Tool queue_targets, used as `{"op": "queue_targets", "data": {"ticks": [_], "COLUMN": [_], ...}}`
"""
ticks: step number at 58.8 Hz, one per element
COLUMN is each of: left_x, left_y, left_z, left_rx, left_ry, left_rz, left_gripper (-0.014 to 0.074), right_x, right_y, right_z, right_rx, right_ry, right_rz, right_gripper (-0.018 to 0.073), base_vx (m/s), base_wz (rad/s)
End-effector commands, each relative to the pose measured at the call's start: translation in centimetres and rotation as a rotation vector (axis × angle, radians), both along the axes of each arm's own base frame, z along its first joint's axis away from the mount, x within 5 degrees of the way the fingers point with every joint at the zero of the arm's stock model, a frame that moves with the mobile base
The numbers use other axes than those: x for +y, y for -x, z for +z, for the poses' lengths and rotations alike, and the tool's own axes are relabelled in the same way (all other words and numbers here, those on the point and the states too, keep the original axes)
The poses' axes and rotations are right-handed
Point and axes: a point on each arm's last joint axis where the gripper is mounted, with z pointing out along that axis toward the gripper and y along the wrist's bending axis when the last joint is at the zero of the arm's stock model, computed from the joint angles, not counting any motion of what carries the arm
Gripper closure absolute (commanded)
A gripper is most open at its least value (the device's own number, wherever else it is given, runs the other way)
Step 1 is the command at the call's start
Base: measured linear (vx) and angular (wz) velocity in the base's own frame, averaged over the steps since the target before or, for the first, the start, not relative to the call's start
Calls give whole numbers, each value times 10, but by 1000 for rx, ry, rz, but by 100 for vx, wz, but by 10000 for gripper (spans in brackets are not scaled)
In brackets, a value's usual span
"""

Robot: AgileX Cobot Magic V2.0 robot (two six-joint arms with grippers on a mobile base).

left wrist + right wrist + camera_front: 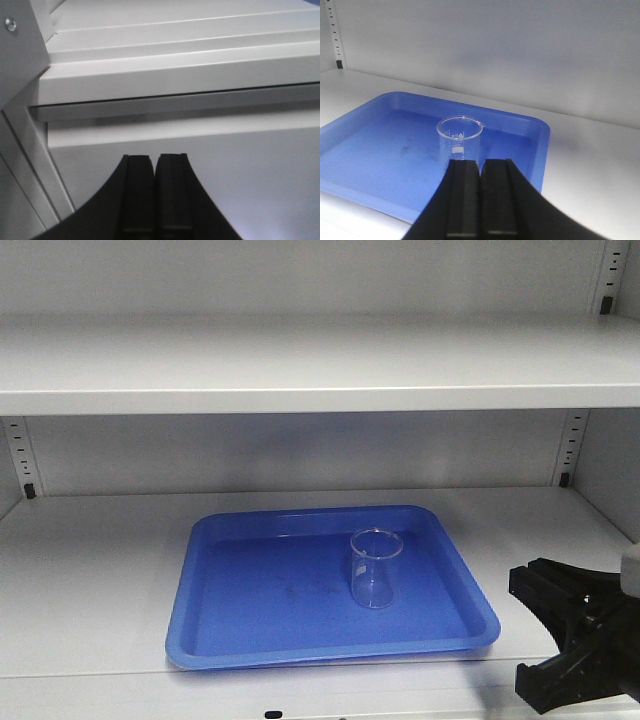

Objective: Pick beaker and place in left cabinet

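1. On the lower shelf point(90, 580) of the left cabinet point(320, 360) you see a blue tray point(250, 620), and the beaker point(376, 568) stands upright in it, right of the tray's middle and toward its back rim.
2. Your beaker is clear glass and looks empty, with a flared rim and a small pouring lip; the right wrist view shows white printed markings on its wall.
3. Nothing grips the beaker. It stands free on the tray floor.
4. Your right claw point(481, 200) is clenched: in the right wrist view its two black fingers point(462, 200) press together with only a thin seam between them, and they hold nothing.
5. In that same view the closed tips sit in front of the beaker's lower part and hide it, so you cannot tell from there whether they touch the glass.
6. The front view settles it: your right claw sits at the lower right, off the tray's right front corner, apart from the beaker.
7. Your left claw point(154, 200) is also clenched, its fingers flush against one another and empty.
8. The left wrist view looks up at pale grey cabinet panels and a shelf edge; it shows only a bit of the tray at the top right corner, and no beaker.
9. A second shelf point(320, 390) spans the cabinet above the tray, with slotted uprights point(20, 455) at the back corners.
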Motion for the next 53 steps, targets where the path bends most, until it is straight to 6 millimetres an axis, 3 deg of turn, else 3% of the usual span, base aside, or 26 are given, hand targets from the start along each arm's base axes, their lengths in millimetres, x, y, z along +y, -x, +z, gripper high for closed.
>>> {"op": "queue_targets", "data": {"ticks": [1, 12, 22, 31, 42, 53], "left_x": [-1, -1, -1, -1, -1, -1], "left_y": [-1, -1, -1, -1, -1, -1], "left_z": [12, 12, 12, 12, 12, 12], "left_rx": [-99, -99, -99, -99, -99, -99], "left_ry": [4, 4, 4, 4, 4, 4], "left_rz": [-18, -18, -18, -18, -18, -18], "left_gripper": [593, 593, 593, 593, 593, 593], "right_x": [2, -2, -22, -34, -60, -64], "right_y": [3, 5, 25, 53, 90, 123], "right_z": [16, 19, 26, 16, -29, -83], "right_rx": [-74, -64, -19, -74, -116, -180], "right_ry": [-30, -85, -86, -59, -155, -118], "right_rz": [35, -3, -158, -182, -330, -337], "right_gripper": [568, 568, 568, 568, 568, 568], "base_vx": [0, 0, 0, 0, 0, 0], "base_wz": [0, 0, 0, 0, 0, 0]}}
